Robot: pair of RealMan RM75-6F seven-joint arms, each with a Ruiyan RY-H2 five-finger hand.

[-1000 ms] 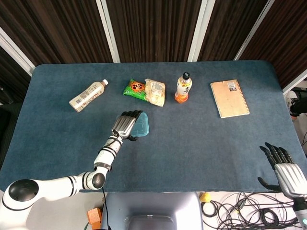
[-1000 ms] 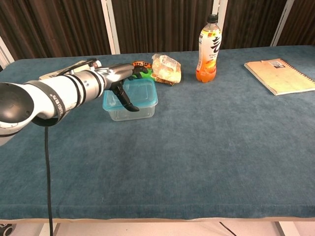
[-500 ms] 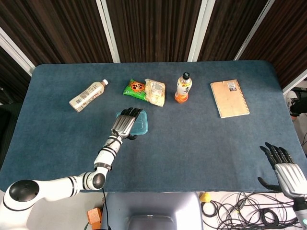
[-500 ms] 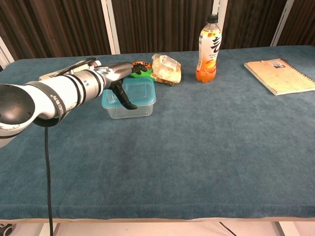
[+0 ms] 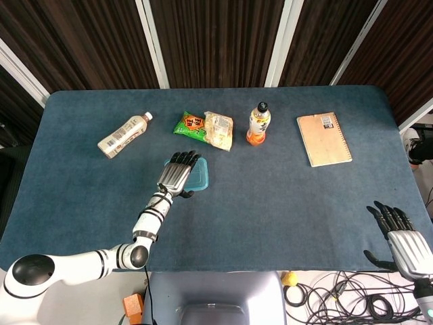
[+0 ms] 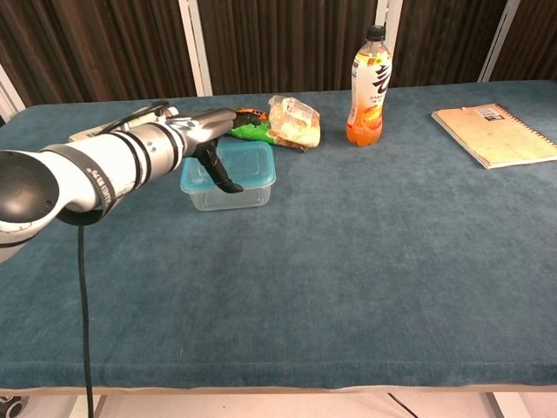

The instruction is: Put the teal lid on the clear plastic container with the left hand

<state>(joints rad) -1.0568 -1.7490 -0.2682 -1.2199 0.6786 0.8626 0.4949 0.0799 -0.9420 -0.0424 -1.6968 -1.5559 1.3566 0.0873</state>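
The teal lid [image 5: 200, 177] [image 6: 250, 162] lies level on the clear plastic container [image 6: 237, 197], left of the table's middle. My left hand [image 5: 177, 175] [image 6: 207, 138] reaches over the lid's left part. Its fingers lie flat across the top and its thumb hooks down at the lid's near edge, so it still holds the lid. Much of the lid's left side is hidden under the hand in the head view. My right hand [image 5: 402, 240] hangs open off the table's front right corner, holding nothing.
Behind the container lie a green snack bag [image 5: 191, 124] and a pale bread packet [image 5: 220, 130] [image 6: 294, 120]. An orange drink bottle [image 5: 258, 124] [image 6: 368, 85] stands further right, a notebook [image 5: 324, 139] [image 6: 496, 132] at far right, and a milk bottle [image 5: 124, 135] lies at back left.
The lid, already level on the container before, has barely moved. My left hand drew back slightly with it. The right hand has not moved.
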